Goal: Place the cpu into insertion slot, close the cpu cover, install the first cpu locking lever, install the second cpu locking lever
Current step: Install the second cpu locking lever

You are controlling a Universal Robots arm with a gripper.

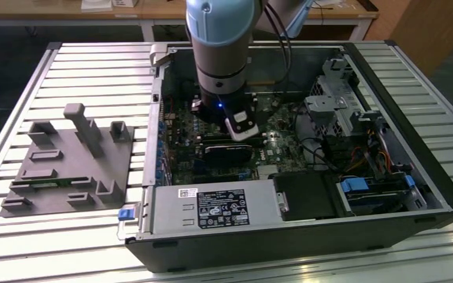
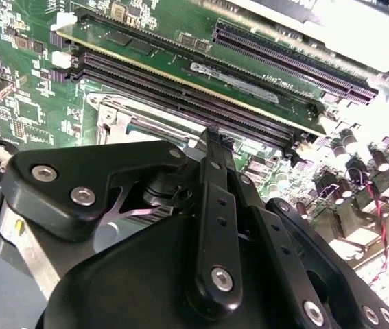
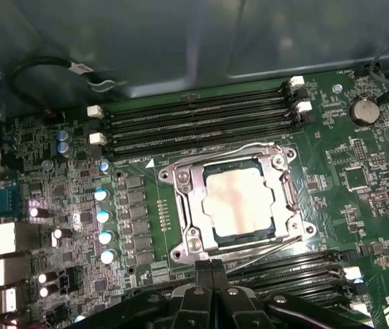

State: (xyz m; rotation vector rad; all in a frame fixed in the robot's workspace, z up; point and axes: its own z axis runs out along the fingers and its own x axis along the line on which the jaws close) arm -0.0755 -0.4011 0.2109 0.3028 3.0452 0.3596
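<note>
The cpu (image 3: pixel 237 207) sits in the insertion slot (image 3: pixel 285 199) on the green motherboard (image 3: pixel 359 178). Its shiny grey top faces up. The cpu cover (image 3: pixel 195 205) lies flat down over it, and the chip shows through the square window. A thin wire locking lever (image 3: pixel 266 250) runs along one edge of the slot, close to the gripper (image 3: pixel 211 269). Another thin wire (image 3: pixel 221 152) curves along the far edge, by the long black memory slots (image 3: pixel 194 123).

The cpu looks small, flat, hard and light. Its smooth top is likely slippery, and its underside is probably easy to hurt, so it is best held by its edges. The cover looks like thin, stiff metal. The levers look like springy wire that needs a firm push near the free end.

In both wrist views the two black fingers (image 2: pixel 216 199) are pressed together, and they pinch nothing. The tip hangs just beside the slot's edge, near the wire lever. Whether it touches the lever is too hard to tell.

In the exterior view, the arm (image 1: pixel 220 53) reaches down into the open computer case (image 1: pixel 439 194), which lies on the slatted counter (image 1: pixel 53 247). A grey parts holder (image 1: pixel 65 165) rests beside the case.
</note>
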